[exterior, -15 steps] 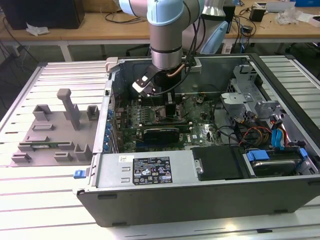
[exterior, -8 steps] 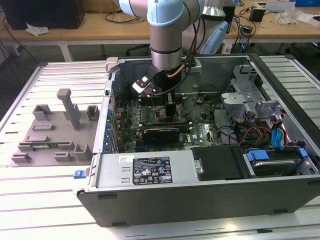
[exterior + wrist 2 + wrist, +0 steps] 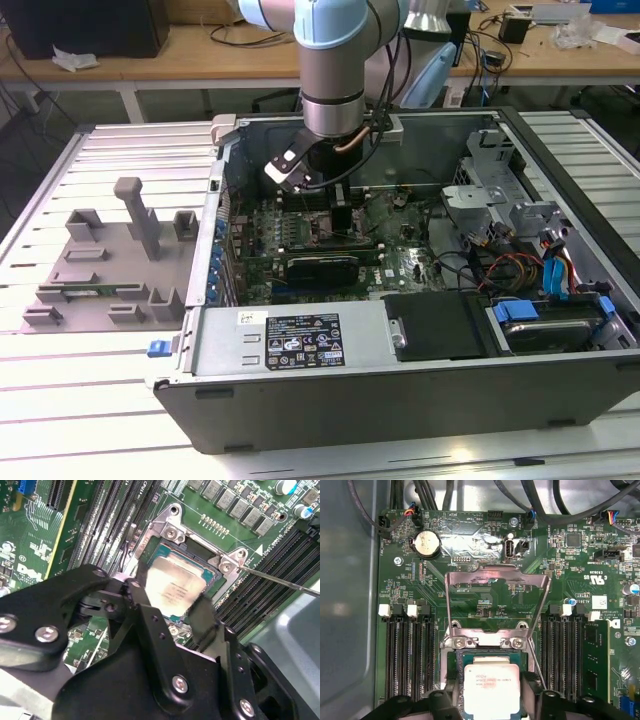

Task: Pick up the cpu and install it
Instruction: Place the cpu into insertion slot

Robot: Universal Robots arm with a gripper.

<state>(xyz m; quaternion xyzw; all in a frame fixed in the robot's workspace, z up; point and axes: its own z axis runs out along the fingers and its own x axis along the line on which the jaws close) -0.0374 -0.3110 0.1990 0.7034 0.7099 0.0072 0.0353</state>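
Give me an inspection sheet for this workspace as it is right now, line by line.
Surface: ribbed metal table carrying the open grey computer case.
Job's things: cpu lies silvery side up at the socket; hinged metal frame is swung open.
Clutter: grey fixture plate with blocks, at the exterior view's left of the case.
Hand: hand low inside the case, at the cpu; grip cannot be judged.
Cables: coloured wires at the exterior view's right inside the case; black cables by the board's edge.
Surroundings: wooden bench behind the table.
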